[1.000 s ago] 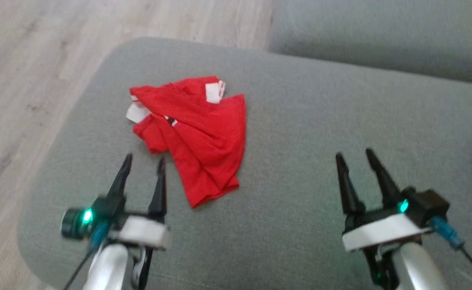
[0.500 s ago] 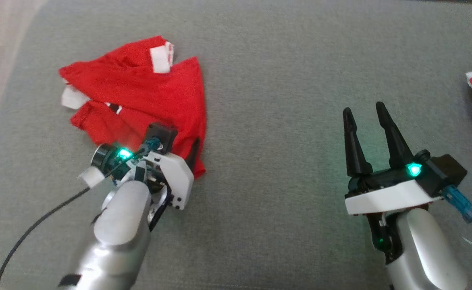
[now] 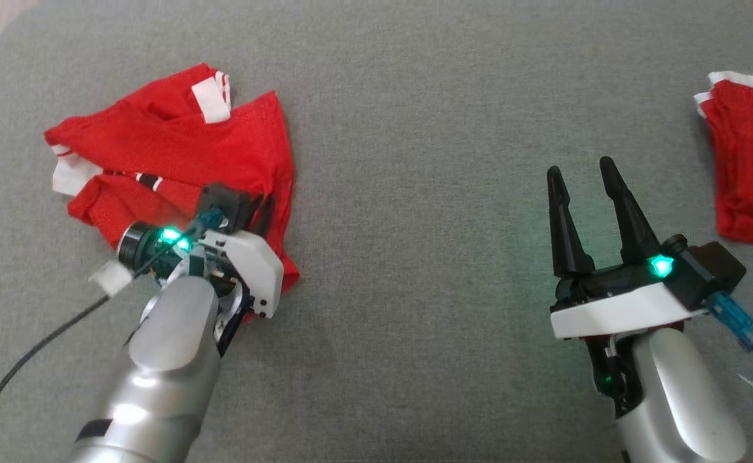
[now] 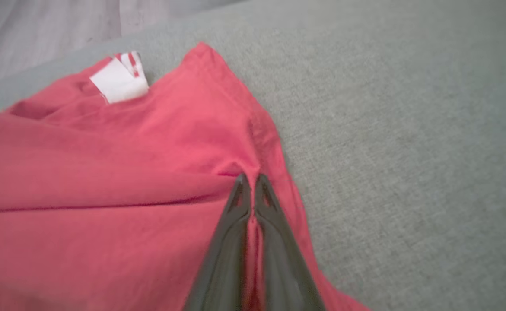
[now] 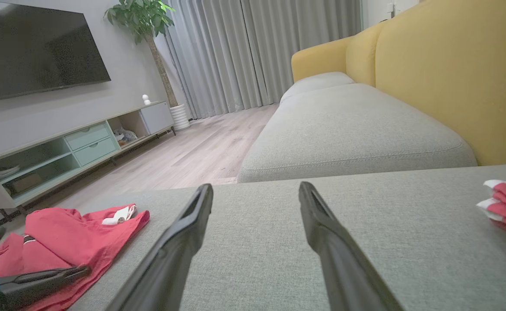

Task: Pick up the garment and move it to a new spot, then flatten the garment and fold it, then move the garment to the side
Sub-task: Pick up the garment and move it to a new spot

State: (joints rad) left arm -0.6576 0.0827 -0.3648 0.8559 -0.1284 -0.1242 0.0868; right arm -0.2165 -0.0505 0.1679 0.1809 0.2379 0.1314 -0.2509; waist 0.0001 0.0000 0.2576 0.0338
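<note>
Gripping the red garment (image 3: 177, 154) near its right edge.
Left fingers (image 4: 272, 224) are closed together, pinching a fold of the cloth; the garment lies crumpled on the grey sofa cushion (image 3: 415, 193), toward its left side. Right fingers (image 3: 628, 212) stand open, holding nothing, well apart from the garment. A second red pile (image 3: 749, 161) lies at the far right.

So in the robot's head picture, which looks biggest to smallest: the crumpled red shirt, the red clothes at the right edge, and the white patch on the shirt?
1. crumpled red shirt: biggest.
2. red clothes at the right edge: smaller, but the picture cuts them off, so their full size is unsure.
3. white patch: smallest.
</note>
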